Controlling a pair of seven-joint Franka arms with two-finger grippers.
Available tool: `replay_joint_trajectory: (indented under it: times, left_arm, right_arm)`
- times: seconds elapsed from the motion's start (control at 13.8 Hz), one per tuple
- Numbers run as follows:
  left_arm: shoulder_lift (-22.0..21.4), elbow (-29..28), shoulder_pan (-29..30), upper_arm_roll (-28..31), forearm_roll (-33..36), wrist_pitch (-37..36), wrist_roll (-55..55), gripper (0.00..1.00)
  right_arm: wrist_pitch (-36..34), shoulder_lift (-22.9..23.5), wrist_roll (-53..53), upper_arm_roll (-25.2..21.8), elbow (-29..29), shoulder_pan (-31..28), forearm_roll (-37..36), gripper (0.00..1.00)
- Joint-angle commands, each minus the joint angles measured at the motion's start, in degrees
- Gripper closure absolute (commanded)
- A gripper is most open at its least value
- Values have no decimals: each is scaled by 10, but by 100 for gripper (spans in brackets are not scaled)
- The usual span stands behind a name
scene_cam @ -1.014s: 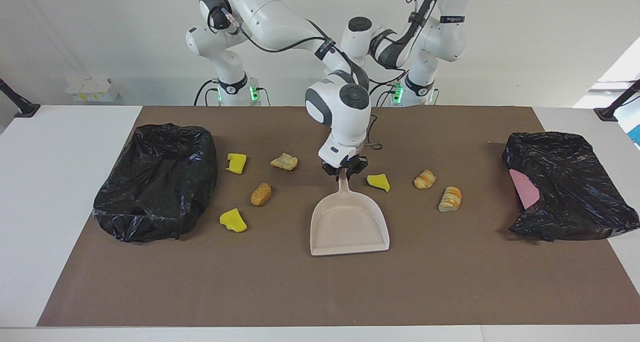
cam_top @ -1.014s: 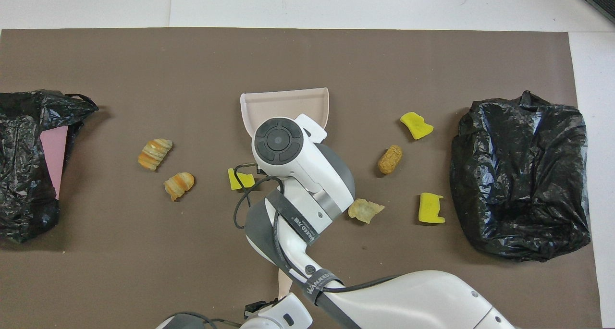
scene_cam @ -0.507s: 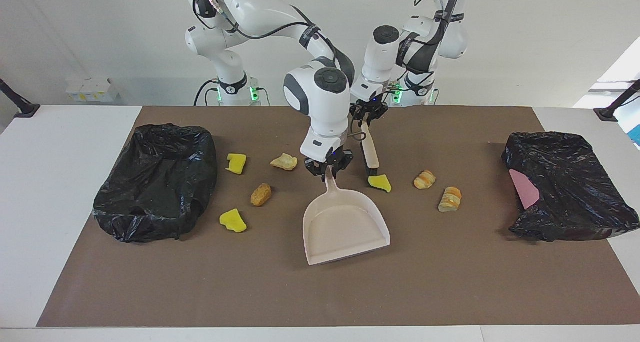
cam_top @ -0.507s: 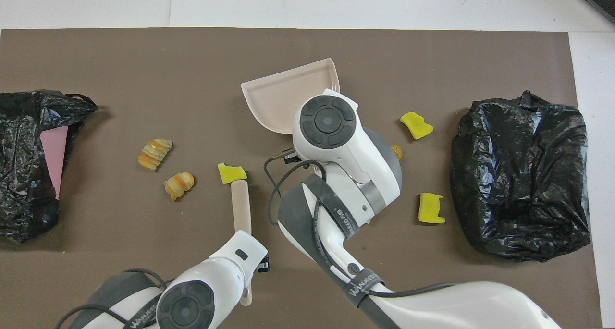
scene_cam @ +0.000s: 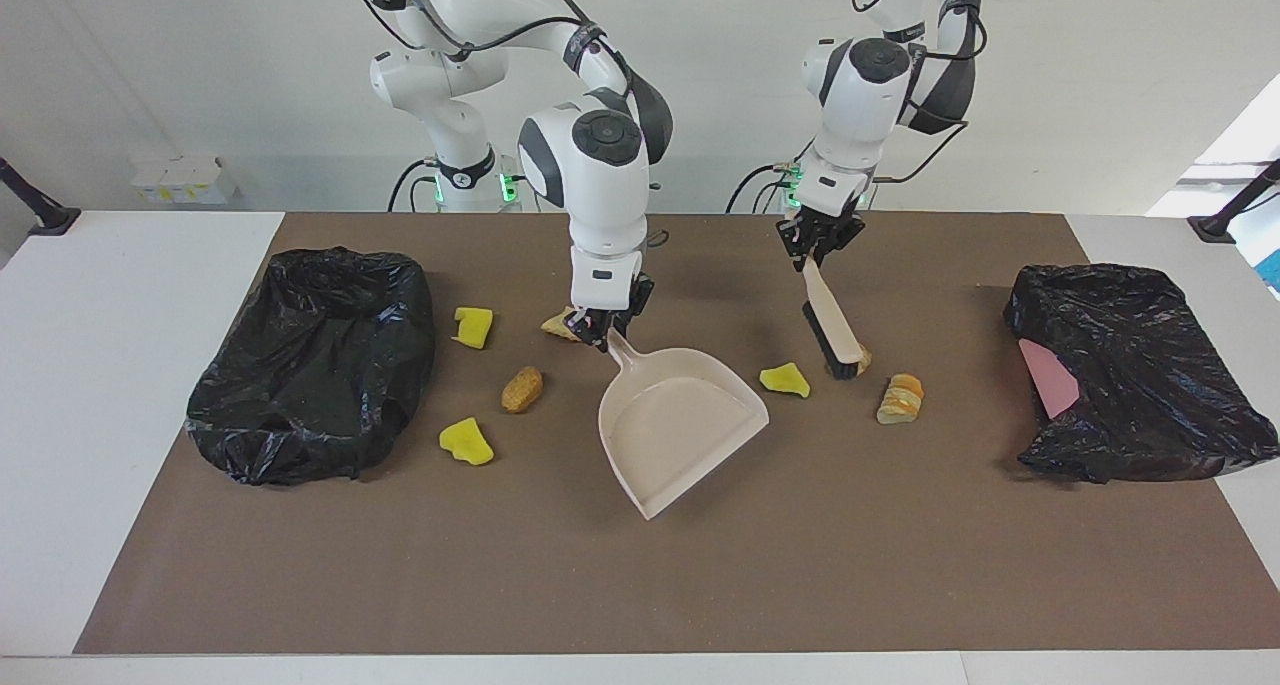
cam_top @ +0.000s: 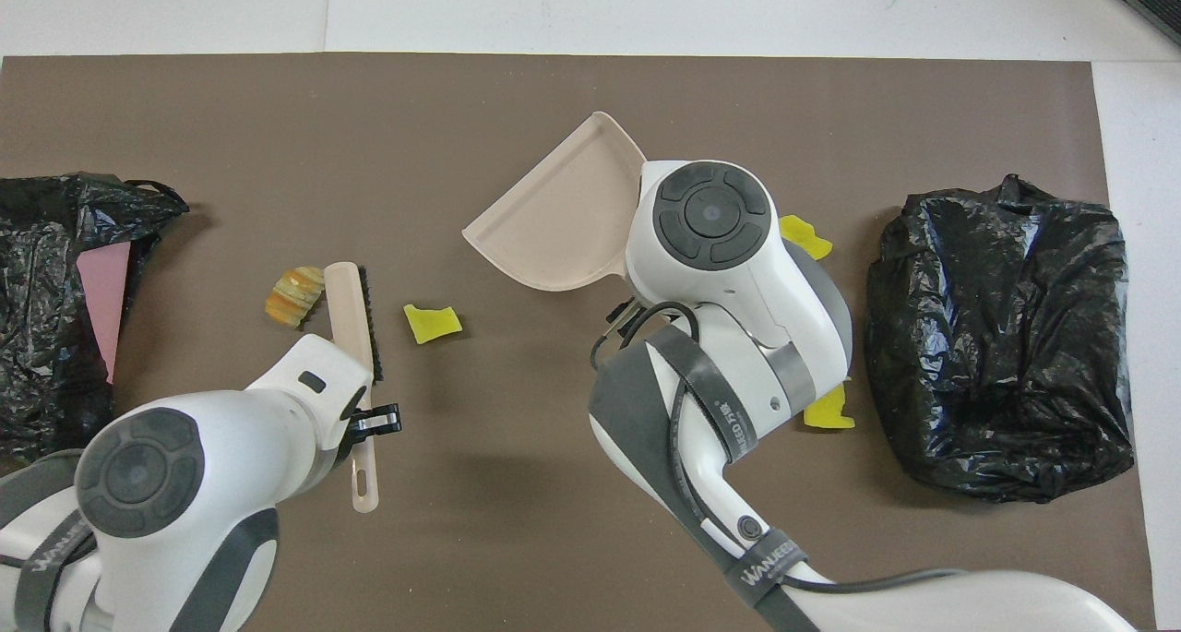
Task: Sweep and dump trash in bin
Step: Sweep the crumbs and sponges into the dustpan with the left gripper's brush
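Sweeping step, none of the trash yet collected. Two black bin bags [scene_cam: 315,360] [scene_cam: 1135,370] flank the mat. The right gripper [scene_cam: 608,333], clamped on the dustpan [scene_cam: 680,425] handle, angles its mouth toward the yellow foam chunk [scene_cam: 785,379]. The left gripper [scene_cam: 818,248], clamped on the brush [scene_cam: 832,330], carries the bristles above a bread lump [scene_cam: 862,361]. Likely next: a stroke driving both pieces into the pan.

Both pincers [scene_cam: 606,329] [scene_cam: 818,248] clamped, pointing down
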Motion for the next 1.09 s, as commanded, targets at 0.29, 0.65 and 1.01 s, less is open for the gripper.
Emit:
replay_joint_trajectory:
  times: [0.29,0.65,1.01]
  left_arm:
    - [20,9,173,-6,7,-3,163,100]
    - [83,2,225,-6,7,48,216,100]
    - [117,-13,191,-11,5,101,215,100]
  right_arm:
    - [6,-1,-220,5,-21,-7,-38,100]
    - [15,23,-319,6,-20,-1,-77,100]
    - [26,32,-360,7,-25,9,-83,100]
